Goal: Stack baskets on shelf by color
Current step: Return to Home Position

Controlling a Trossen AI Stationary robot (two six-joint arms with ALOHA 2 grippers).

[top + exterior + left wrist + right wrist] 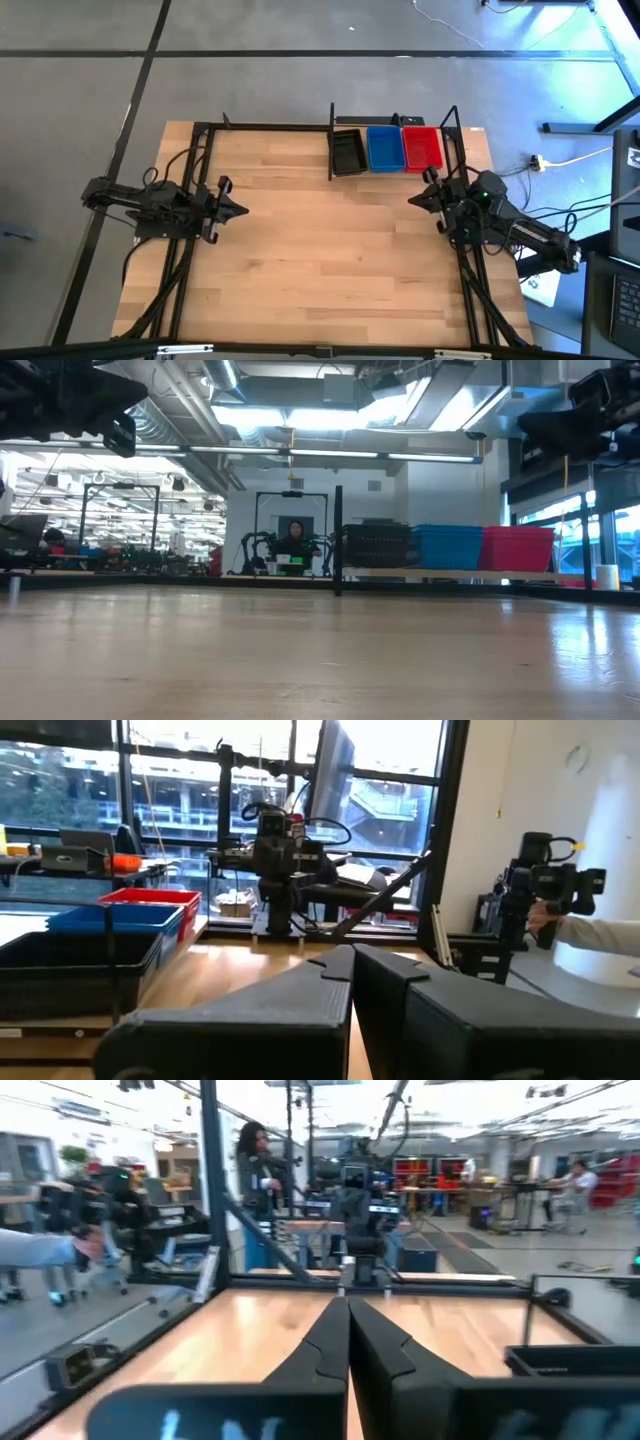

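Three stacks of baskets stand side by side on the shelf (345,128) at the table's far right: black (348,151), blue (384,148), red (421,147). In the low view they read black (377,546), blue (446,547), red (518,548). The left wrist view shows black (70,968), blue (115,918) and red (150,898). My left gripper (240,209) hovers shut at the table's left side, holding nothing. My right gripper (412,200) hovers shut at the right side, just near of the shelf, holding nothing.
The wooden tabletop (320,260) spreads bare between the two arms. Black frame rails (185,280) run along the left and right sides. A person (295,540) sits beyond the far edge. A person's sleeve (600,932) shows off to the side.
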